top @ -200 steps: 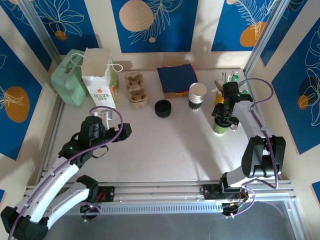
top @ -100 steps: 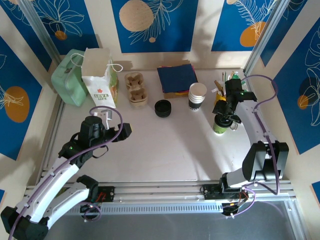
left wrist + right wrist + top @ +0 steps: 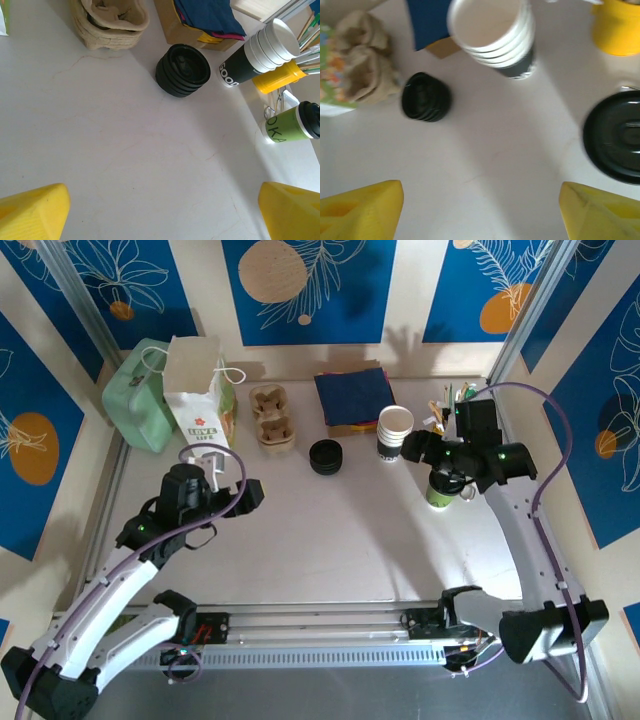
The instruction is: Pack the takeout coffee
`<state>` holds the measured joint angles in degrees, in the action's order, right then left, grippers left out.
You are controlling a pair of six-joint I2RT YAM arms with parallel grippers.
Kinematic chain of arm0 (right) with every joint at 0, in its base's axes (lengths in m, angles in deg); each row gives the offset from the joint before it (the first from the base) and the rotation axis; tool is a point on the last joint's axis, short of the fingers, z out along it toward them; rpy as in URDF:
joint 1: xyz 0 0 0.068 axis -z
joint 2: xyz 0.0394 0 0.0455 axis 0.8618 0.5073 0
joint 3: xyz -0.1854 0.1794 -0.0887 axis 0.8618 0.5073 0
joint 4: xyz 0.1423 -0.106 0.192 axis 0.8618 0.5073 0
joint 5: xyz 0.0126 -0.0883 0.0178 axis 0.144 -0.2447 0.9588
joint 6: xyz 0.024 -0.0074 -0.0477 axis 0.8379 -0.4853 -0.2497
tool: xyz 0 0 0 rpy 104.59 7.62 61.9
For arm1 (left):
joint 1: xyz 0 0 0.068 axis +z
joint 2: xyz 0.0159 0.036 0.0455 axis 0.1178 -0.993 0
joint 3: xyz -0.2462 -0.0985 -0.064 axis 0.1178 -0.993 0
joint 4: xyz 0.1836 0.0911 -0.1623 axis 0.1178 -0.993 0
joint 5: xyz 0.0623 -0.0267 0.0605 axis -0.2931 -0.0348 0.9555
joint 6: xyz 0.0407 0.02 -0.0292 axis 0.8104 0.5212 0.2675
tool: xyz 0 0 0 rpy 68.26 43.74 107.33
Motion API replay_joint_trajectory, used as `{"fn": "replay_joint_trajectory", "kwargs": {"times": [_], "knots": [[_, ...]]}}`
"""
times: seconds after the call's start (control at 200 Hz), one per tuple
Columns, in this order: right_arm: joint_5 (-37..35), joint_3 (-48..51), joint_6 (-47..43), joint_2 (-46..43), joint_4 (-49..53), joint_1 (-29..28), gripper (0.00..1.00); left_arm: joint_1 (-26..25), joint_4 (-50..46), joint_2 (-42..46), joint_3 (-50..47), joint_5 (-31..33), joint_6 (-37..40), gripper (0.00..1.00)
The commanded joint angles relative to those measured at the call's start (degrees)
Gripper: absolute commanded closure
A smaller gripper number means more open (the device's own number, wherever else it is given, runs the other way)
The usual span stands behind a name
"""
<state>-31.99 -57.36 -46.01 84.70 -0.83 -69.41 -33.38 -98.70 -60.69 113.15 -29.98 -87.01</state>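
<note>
The takeout coffee (image 3: 438,492) is a green paper cup with a black lid, standing upright at the right of the table; its side faces the left wrist view (image 3: 287,126) and its lid (image 3: 616,137) lies at the right edge of the right wrist view. My right gripper (image 3: 425,462) hovers just left of it, open, its yellow fingertips (image 3: 365,207) wide apart over bare table, holding nothing. My left gripper (image 3: 245,498) hangs open at the left-centre, far from the cup, fingertips (image 3: 32,210) apart and empty.
A stack of lidless cups (image 3: 393,430) and a stack of black lids (image 3: 325,456) stand to the left of the right gripper. Blue napkins (image 3: 355,395), a cardboard carrier (image 3: 272,418), a white paper bag (image 3: 195,400), a green case (image 3: 140,398) and a yellow stirrer holder (image 3: 447,412) line the back.
The right arm has swung outward and its wrist has turned, shifting the gripper from above the coffee to its left, towards the cup stack. The left arm has barely moved.
</note>
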Motion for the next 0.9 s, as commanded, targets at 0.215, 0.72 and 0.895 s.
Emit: {"fn": "replay_joint_trajectory", "kwargs": {"times": [0.215, 0.72, 0.895], "knots": [[11.41, 10.02, 2.01, -1.60, -20.03, -11.75, 0.19, 0.86, -2.73, -9.50, 9.11, 0.80, 3.09, 0.04], [3.39, 22.56, -2.02, 6.55, -43.63, -21.80, 0.19, 0.71, -0.59, -34.12, 21.34, 8.96, -0.88, 0.18], [-0.66, 24.87, -4.29, 9.02, -48.31, -25.30, 0.20, 0.69, 1.33, -41.65, 25.74, 12.92, -1.52, 0.21]]}}
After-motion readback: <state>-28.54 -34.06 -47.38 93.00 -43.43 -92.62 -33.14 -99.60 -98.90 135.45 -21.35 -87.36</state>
